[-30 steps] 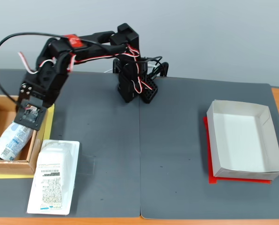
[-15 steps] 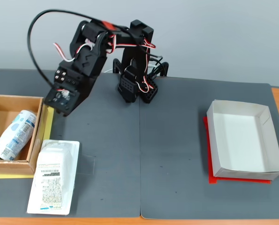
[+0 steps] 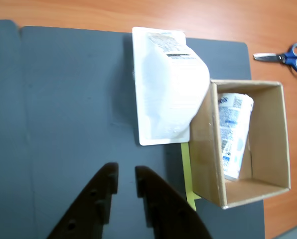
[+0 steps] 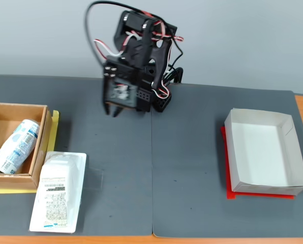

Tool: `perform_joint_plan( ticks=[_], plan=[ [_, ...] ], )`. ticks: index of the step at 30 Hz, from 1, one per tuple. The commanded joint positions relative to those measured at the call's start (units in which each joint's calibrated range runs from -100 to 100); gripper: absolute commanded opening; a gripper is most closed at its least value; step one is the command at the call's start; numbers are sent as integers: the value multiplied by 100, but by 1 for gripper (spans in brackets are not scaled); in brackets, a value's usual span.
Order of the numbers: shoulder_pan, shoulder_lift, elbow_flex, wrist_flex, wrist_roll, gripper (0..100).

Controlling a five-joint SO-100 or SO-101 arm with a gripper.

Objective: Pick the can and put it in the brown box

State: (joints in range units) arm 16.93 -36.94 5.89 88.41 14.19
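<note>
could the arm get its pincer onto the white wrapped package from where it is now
Probably yes. The white package lies flat on the dark mat beside the brown box, nothing on top of it. The pincer hangs empty above the mat, its fingers slightly apart. The low, flat shape may make the grip awkward.

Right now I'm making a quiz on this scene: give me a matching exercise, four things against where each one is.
Things:
1. can
2. white package
3. scissors
4. white tray

Places:
A. on the red sheet
B. lying in the brown box
C. on the bare wooden table
D. on the dark mat beside the brown box

Pairs: 1-B, 2-D, 3-C, 4-A
</note>
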Motion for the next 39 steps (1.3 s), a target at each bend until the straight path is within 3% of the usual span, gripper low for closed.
perform_joint_plan(
  ticks=[1,9,19,25,39],
  plan=[
    [-661,-859,587,14,-43,5],
    [-1717,-2579,2524,-836,-903,5],
    [-2773,-4849,4822,-1451,-1132,5],
    [-2862,-6162,5881,-1451,-1101,4],
    [-2797,-6204,7736,-1460,-1137,4]
  ],
)
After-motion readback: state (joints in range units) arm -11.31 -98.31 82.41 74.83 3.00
